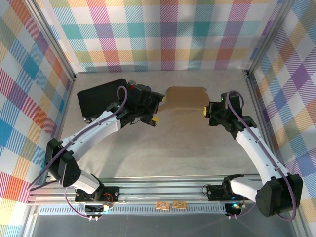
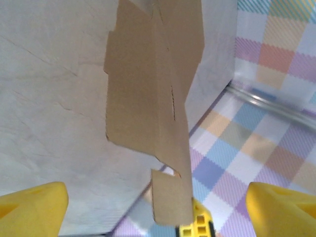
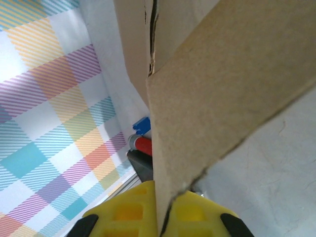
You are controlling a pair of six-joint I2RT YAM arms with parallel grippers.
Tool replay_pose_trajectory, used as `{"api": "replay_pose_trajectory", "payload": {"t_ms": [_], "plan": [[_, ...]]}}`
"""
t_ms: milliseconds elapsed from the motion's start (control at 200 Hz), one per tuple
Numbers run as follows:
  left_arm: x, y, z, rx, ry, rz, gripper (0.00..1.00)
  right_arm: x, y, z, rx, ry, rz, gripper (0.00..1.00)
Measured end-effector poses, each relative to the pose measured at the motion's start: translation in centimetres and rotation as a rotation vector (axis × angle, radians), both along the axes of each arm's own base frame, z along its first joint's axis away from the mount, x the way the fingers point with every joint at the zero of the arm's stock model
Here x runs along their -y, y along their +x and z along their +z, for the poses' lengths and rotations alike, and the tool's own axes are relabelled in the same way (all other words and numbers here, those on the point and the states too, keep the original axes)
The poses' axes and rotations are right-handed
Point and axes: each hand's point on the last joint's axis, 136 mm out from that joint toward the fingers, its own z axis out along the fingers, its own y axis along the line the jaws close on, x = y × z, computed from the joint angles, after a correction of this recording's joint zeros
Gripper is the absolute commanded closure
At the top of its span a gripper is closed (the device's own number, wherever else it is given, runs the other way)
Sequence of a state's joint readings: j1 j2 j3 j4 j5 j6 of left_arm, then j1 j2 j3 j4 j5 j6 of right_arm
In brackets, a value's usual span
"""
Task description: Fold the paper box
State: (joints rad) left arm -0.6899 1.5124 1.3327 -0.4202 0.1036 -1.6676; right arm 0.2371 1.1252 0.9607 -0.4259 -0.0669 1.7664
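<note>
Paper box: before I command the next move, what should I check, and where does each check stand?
1. Hold: right gripper jaws shut on an edge of the paper box: ok.
2. Readiness: left gripper jaws wide open, paper box ahead of them, not gripped: ok.
3. Folds made: paper box looks only partly folded, flaps bent at creases: not ok.
4. Clearance: black case lies apart from the paper box, on the left: ok.
5. How firmly the right jaws bite: cannot tell.

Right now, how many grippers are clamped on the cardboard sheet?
1. The right gripper is shut on the right edge of the cardboard sheet. The left gripper is open by its left edge, not clamping it.
</note>
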Motion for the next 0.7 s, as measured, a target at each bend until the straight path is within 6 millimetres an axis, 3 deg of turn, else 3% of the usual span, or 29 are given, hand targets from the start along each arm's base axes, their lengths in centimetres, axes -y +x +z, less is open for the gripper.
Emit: {"api": "replay_pose_trajectory", "payload": {"t_ms": [175,285,365,445,480,610,700], "plan": [[1.9,1.7,-2.1,-0.087,-0.092,0.076,0.12,-0.3,0.2,1.3,0.021,0.014,0.0,1.0],[2.8,2.6,-2.7,-0.11,-0.14,0.108,0.26,-0.3,0.1,1.1,0.014,0.014,0.002,1.0],[3.4,3.2,-2.8,-0.118,-0.177,0.132,0.51,-0.4,0.1,1.2,0.012,0.014,0.007,1.0],[3.8,3.9,-2.9,-0.114,-0.205,0.15,0.97,-0.4,0.0,1.5,0.017,0.008,0.018,1.0],[3.9,4.1,-2.8,-0.113,-0.218,0.159,1.0,-0.4,0.1,1.9,0.029,-0.004,0.029,1.0],[4.3,4.9,-2.0,-0.08,-0.255,0.168,1.0,-0.4,0.5,4.2,0.098,-0.118,0.117,0.57],[3.8,5.5,-1.3,-0.071,-0.252,0.19,1.0,-0.7,1.2,8.2,0.237,-0.272,0.253,0.37]]}}
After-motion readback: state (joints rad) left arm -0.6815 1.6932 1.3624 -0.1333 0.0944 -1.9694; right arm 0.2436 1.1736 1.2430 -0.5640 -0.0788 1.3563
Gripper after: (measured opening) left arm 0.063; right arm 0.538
